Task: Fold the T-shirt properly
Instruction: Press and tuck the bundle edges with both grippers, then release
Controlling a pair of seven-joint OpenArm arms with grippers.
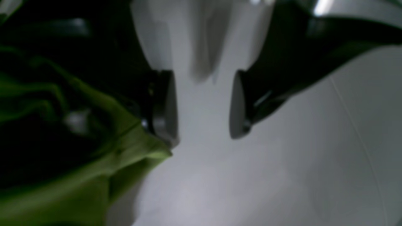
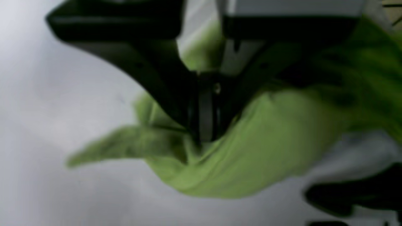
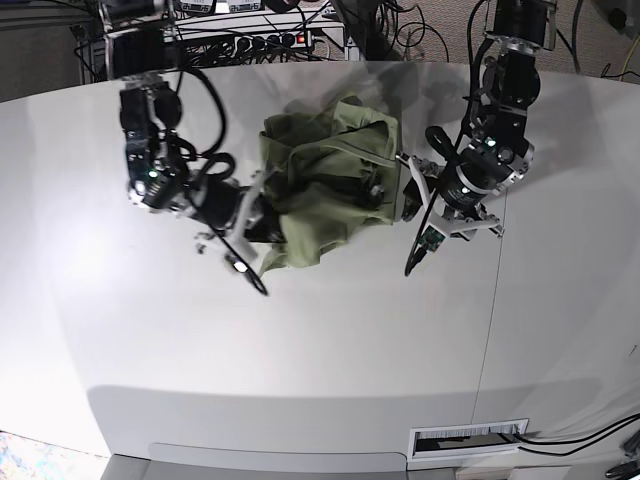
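The T-shirt (image 3: pixel 330 185) lies crumpled in an olive-green heap on the white table (image 3: pixel 300 350). In the base view my right gripper (image 3: pixel 262 212) is at the heap's left edge. The right wrist view shows this gripper (image 2: pixel 204 135) shut on a fold of the T-shirt (image 2: pixel 267 150), with cloth bunching around the fingertips. My left gripper (image 3: pixel 407 193) sits at the heap's right edge. The left wrist view shows it (image 1: pixel 202 110) open with only bare table between its fingers. One finger (image 1: pixel 165 106) rests against the T-shirt's hem (image 1: pixel 94 150).
Cables and a power strip (image 3: pixel 250 40) crowd the table's far edge. A thin seam (image 3: pixel 492 290) runs down the table on the right. A slotted vent (image 3: pixel 468 437) sits at the front right edge.
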